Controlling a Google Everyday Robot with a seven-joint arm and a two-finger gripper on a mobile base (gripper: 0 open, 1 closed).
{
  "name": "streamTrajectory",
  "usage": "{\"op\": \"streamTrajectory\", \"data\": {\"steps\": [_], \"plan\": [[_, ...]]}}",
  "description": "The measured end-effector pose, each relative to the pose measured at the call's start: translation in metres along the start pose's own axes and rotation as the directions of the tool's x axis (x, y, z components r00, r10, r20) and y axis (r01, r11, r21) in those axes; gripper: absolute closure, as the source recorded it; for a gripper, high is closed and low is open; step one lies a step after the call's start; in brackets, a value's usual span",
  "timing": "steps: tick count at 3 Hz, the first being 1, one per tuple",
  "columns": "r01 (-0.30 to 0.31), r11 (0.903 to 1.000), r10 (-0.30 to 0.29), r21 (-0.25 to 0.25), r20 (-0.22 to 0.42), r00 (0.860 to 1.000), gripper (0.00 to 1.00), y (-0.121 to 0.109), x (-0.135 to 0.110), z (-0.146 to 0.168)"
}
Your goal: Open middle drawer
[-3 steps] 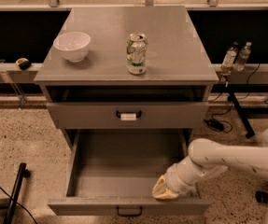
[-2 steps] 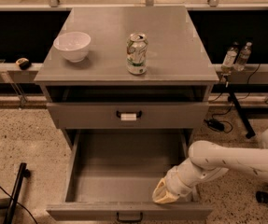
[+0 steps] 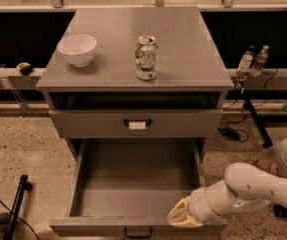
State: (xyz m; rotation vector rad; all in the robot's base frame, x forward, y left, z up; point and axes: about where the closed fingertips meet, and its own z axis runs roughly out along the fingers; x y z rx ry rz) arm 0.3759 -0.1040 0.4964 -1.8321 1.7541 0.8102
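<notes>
The middle drawer (image 3: 133, 184) is pulled far out below the grey cabinet top (image 3: 183, 59), and its deep grey interior is bare. Its small dark loop handle (image 3: 138, 231) shows at the bottom edge of the view. My gripper (image 3: 183, 217) sits at the drawer's front right corner, just above the front panel, on the end of my white arm (image 3: 248, 189), which comes in from the right. The top drawer (image 3: 83, 124), with a white tag on its handle (image 3: 137, 124), is only slightly out. The lowest drawer is hidden.
A white bowl (image 3: 77, 49) and a drink can (image 3: 146, 57) stand on the cabinet top. Two bottles (image 3: 250, 61) stand at the right on a ledge. Cables (image 3: 233, 131) lie on the speckled floor at the right. A black bar (image 3: 15, 209) lies at the lower left.
The middle drawer has slid a little further out toward the front. My gripper has moved with it toward the front panel.
</notes>
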Motion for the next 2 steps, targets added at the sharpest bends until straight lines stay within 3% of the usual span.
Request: {"op": "streamTrajectory", "data": {"steps": [1,2], "plan": [[0.039,0.9887,-0.052,0.145,0.085,0.995,1.00,0.001,-0.017,-0.043],[0.025,0.9805,-0.045,0.195,0.097,0.994,0.84,0.010,-0.007,-0.059]]}}
